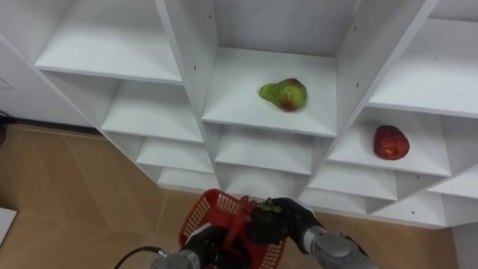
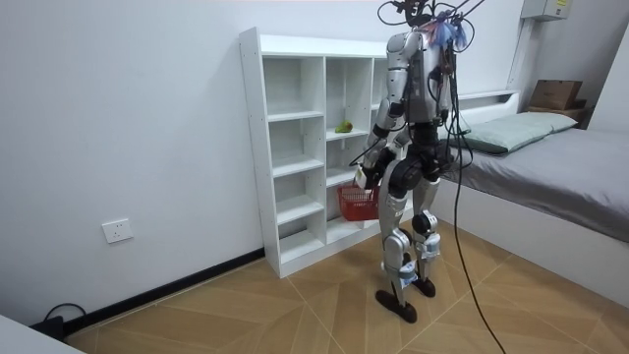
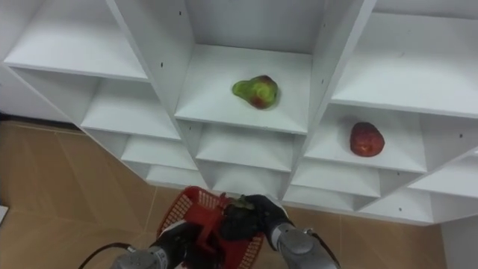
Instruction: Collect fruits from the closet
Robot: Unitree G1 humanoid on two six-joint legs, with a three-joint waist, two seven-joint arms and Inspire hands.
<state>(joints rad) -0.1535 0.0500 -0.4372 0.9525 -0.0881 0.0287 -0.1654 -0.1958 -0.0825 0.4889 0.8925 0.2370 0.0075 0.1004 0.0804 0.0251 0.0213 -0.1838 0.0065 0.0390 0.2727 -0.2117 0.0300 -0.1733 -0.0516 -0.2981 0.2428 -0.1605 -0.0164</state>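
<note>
A green pear with a red blush (image 1: 284,94) lies on a middle shelf of the white closet (image 1: 187,67). A red apple (image 1: 390,142) rests on the shelf one column to the right and a little lower. Below them a red mesh basket (image 1: 200,214) hangs in front of the closet, with my left hand (image 1: 200,243) shut on its handle. My right hand (image 1: 296,219) is over the basket's rim, fingers curled round a small dark fruit (image 1: 263,217) with a greenish top. The basket's inside is mostly hidden by both hands.
I stand close to the closet on a wooden floor (image 1: 67,194). Its other compartments hold nothing. In the room view a bed (image 2: 550,157) stands behind me at the view's right, and the basket (image 2: 359,203) hangs at my thigh height.
</note>
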